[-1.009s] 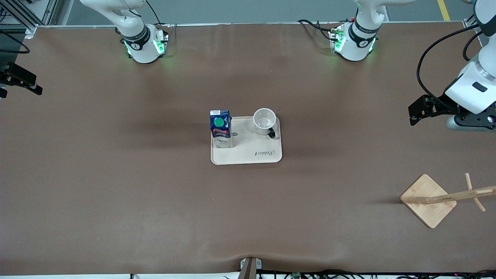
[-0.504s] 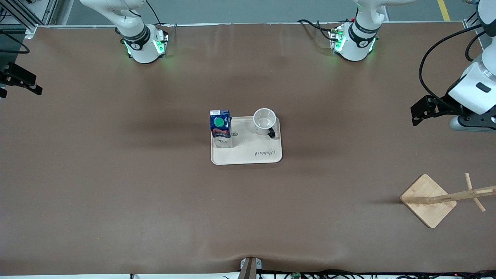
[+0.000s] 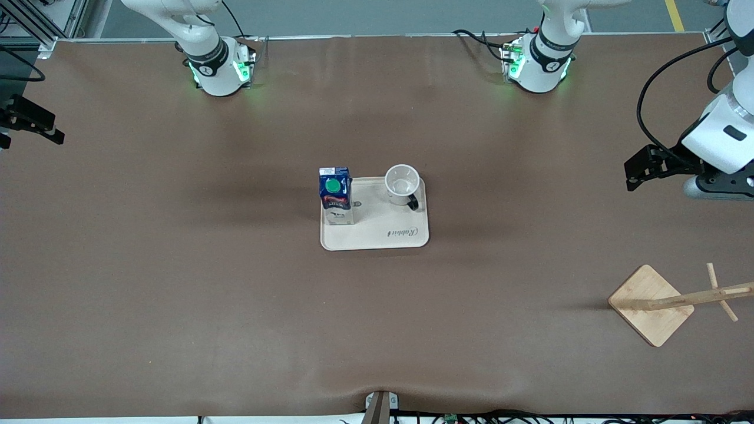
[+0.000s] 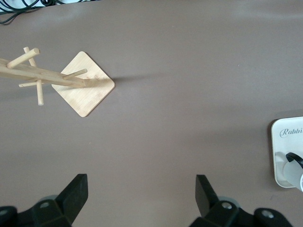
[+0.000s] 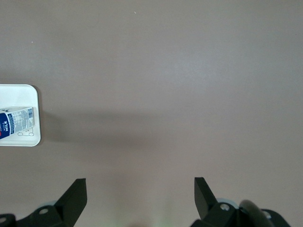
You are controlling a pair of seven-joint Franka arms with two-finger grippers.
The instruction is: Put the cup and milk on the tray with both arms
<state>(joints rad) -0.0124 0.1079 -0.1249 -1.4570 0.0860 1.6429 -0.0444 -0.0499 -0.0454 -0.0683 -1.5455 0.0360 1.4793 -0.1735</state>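
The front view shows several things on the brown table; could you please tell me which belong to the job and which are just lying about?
Part of the job:
- flat beige rectangular tray
- white enamel cup, on the tray
- dark blue milk carton with green cap, on the tray
- left gripper, open
- right gripper, open

Just lying about:
- wooden peg stand with square base

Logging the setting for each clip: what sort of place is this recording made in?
Most likely a robotics lab bench: two arms bolted to a brown-covered table, cables along its edges, and staged props: a tray holding a milk carton and cup.
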